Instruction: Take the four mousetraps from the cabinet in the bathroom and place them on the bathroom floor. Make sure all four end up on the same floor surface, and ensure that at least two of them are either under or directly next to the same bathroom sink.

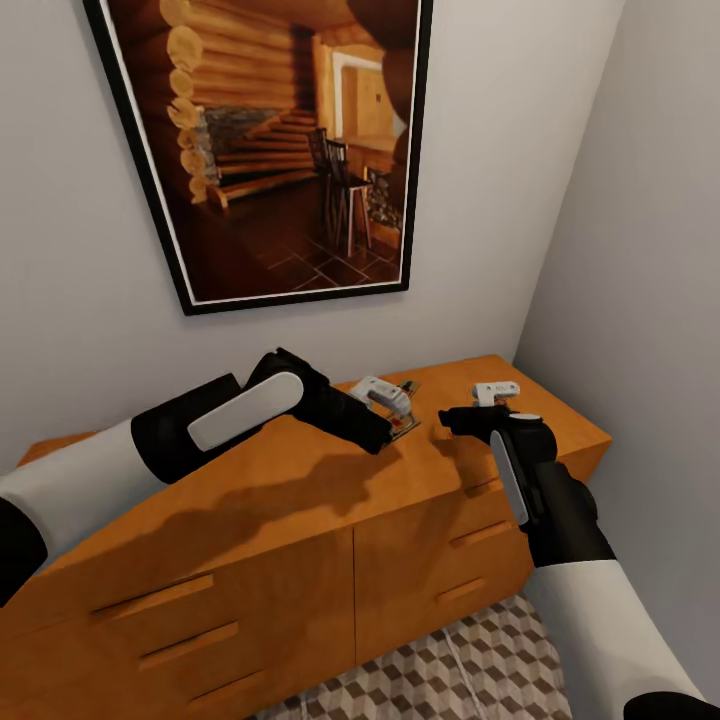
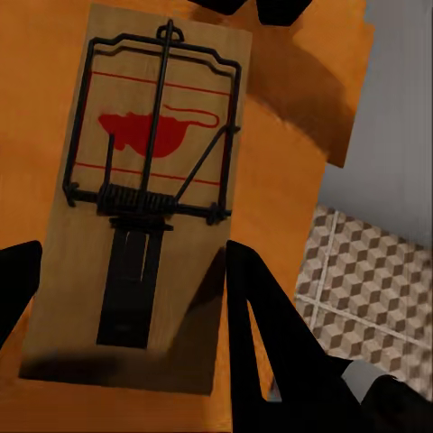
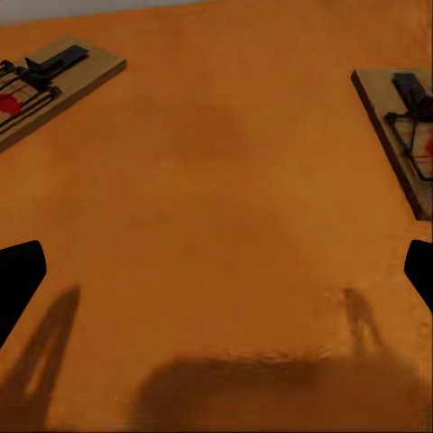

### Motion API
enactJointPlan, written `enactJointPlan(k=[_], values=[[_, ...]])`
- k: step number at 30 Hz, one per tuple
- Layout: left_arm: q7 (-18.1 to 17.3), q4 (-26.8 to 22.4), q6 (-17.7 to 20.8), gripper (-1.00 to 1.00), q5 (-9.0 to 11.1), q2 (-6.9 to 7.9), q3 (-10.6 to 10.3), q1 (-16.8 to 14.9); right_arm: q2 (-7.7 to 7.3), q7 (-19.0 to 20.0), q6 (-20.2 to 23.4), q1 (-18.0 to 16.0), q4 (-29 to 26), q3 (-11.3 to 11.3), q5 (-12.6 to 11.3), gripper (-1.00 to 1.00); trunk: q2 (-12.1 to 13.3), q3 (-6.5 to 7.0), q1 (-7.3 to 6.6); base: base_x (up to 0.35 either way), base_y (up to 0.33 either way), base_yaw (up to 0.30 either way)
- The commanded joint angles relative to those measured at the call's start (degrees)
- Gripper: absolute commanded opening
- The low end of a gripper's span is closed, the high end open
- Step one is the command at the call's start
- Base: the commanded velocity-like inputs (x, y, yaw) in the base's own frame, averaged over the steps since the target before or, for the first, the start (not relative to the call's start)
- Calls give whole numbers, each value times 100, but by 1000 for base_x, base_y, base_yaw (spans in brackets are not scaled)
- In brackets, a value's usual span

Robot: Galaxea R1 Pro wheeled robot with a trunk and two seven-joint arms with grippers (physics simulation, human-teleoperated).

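From the head view, the left gripper [image 1: 385, 425] covers most of a mousetrap [image 1: 402, 420] lying flat on the orange cabinet [image 1: 300, 500] top, near the back wall. The left wrist view shows that trap [image 2: 144, 207] whole, with its dark fingers [image 2: 271, 343] closed in on either side of it — gripping the wood. The right gripper [image 1: 462, 420] hangs over the cabinet's right end, fingers wide apart; its camera shows two more mousetraps — one [image 3: 54, 81] partly cut off, the other [image 3: 401, 135] cut by the frame. Patterned bathroom floor [image 1: 470, 670] shows below the cabinet's near edge, a narrow strip beside the right wall [image 1: 650, 250].
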Motion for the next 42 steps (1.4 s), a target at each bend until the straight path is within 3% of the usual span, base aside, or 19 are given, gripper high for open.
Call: enactJointPlan(k=[1,4,10,16,27,37,42], values=[[42,26,-36,-100,93,-29,24,25,-32,2,-6,-4,-16,-31,14,100,-3,-6,0,0,0,0],[28,-41,-23,-100,129,-126,45,122,19,3,-23,-14,80,-61,-74,100,-3,-6,0,0,0,0],[13,-98,0,-100,21,36,-151,316,161,5,81,108,101,132,-105,100,-3,-6,0,0,0,0],[15,-102,2,-100,-71,49,-164,511,160,-3,87,119,92,310,-91,100,-3,-6,0,0,0,0],[16,-138,8,-100,-70,54,-163,853,130,-40,88,120,11,310,-79,100,-3,-6,0,0,0,0],[16,-154,11,-100,-63,50,-139,853,134,-39,88,120,-5,310,-81,100,-3,-6,0,0,0,0],[16,-170,11,-100,-63,50,-138,853,134,-39,88,120,-5,310,-81,100,197,84,-110,0,0,0]])
